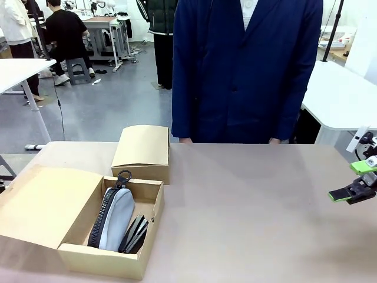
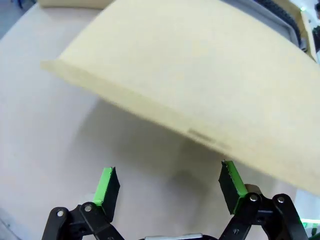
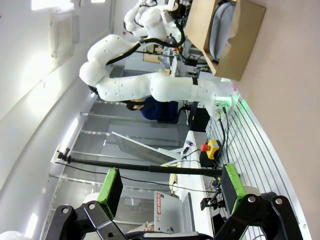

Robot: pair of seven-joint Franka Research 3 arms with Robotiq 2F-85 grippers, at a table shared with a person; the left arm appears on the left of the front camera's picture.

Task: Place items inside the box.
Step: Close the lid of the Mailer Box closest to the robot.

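Observation:
An open cardboard box stands at the table's front left, its lid flap folded out to the left. Inside lie a grey pencil case with a black zip and one black stapler beside it; a black loop shows at the far end. The marker and the yellow knife are hidden. My right gripper hangs open and empty at the right edge, far from the box; its wrist view shows the gripper holding nothing. My left gripper is open over bare table, just beside the flap.
A second, closed cardboard box sits behind the open one. A person in a navy coat stands at the far edge, hands at the table's rim. The brown tabletop stretches bare between the box and my right gripper.

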